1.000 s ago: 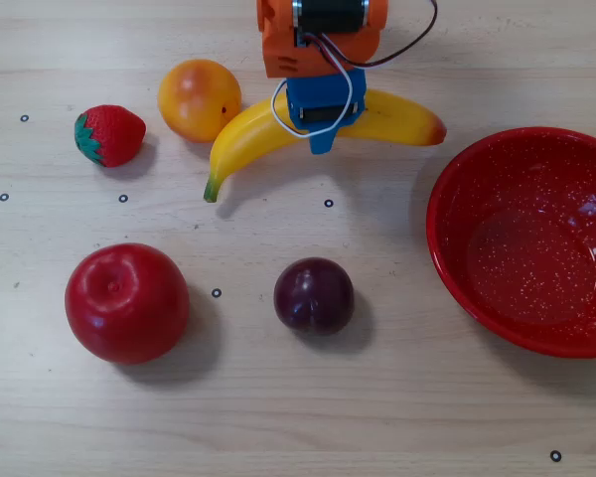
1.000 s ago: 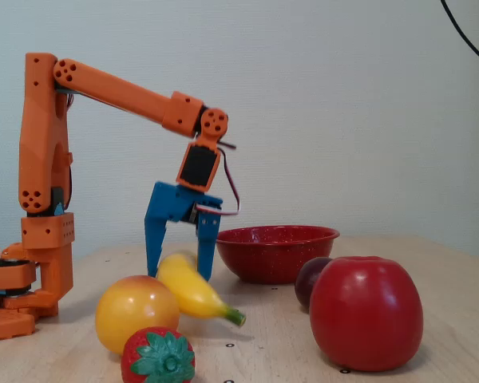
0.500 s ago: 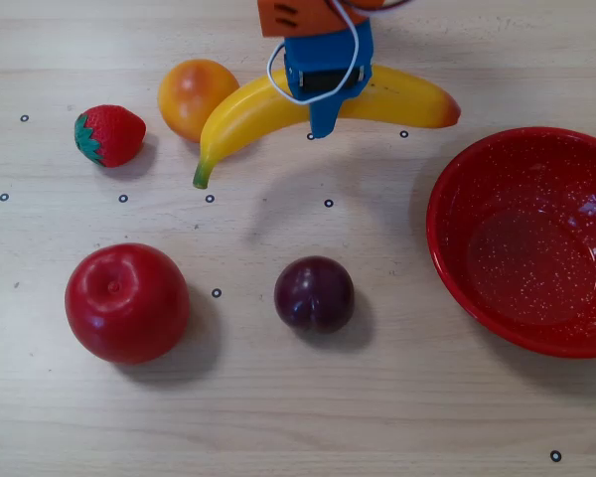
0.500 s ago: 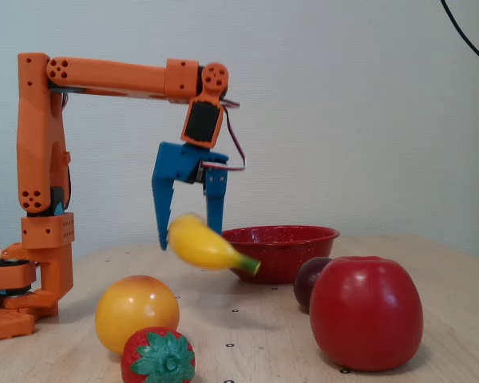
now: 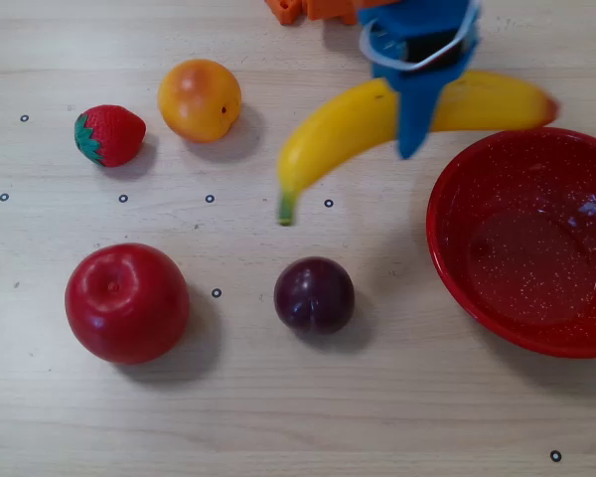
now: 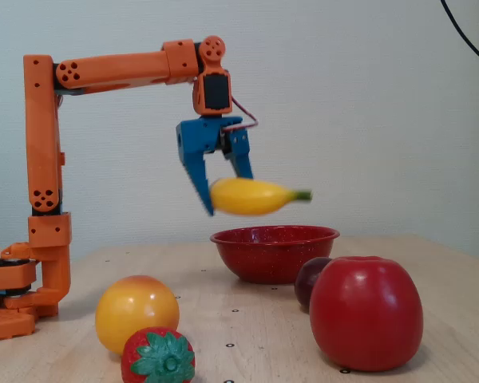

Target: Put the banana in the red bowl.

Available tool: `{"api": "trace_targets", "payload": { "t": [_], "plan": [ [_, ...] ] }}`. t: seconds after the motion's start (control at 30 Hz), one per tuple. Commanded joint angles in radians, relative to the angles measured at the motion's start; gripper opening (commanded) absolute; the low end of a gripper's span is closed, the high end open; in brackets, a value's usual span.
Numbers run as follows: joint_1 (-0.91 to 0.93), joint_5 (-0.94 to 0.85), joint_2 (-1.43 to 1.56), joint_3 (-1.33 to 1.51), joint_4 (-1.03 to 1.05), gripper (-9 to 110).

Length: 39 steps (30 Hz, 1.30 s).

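Banana (image 6: 254, 196) is held aloft, clamped between the blue fingers (image 5: 413, 119) around its middle. Its long axis is seen roughly level. Red bowl (image 5: 457, 258) lies lower right in the overhead view, below the fruit.

The orange arm (image 6: 112, 68) reaches out level, its blue tool (image 6: 227, 191) pointing down, clamped shut.

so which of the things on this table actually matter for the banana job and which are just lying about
Part of the job:
- long curved yellow plastic banana, held in the air by the blue end effector
- large glossy red speckled bowl, empty

Just lying about:
- big round red apple
- dark purple round plum
- orange-yellow round fruit
- red plastic strawberry with green leaves
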Motion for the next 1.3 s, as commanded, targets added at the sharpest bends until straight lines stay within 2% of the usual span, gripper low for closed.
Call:
{"api": "trace_targets", "payload": {
  "t": [0.0, 0.33, 0.67, 1.03, 1.27],
  "plan": [
    [0.052, -0.032, 0.112, -0.106, -0.069, 0],
    [0.187, -0.081, 0.104, -0.072, -0.354, 0],
    [0.288, -0.081, 0.103, 0.183, -0.712, 0],
    [0.307, -0.002, 0.037, 0.342, -0.861, 0],
    [0.304, -0.020, 0.031, 0.364, -0.848, 27]
  ]
}}
